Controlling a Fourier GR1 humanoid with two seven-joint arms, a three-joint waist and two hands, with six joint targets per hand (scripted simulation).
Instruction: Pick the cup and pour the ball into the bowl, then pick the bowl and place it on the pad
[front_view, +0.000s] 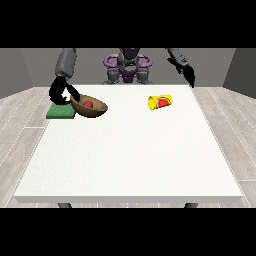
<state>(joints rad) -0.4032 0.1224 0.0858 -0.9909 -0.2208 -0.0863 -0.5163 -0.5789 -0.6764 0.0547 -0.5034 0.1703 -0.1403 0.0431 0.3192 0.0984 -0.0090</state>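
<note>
A brown bowl (91, 107) with a red ball (88, 103) inside sits tilted at the table's far left, just right of the green pad (61, 112). The hand at the view's left (66, 95) curls round the bowl's left rim, above the pad's right end. A yellow cup (160, 102) with a red mark lies on its side at the table's far right. The hand at the view's right (189, 74) hangs in the air beyond the table's far right corner, away from the cup, with its fingers pointing down.
The white table (130, 160) stretches wide towards the camera. The robot's torso (127, 67) stands behind the far edge.
</note>
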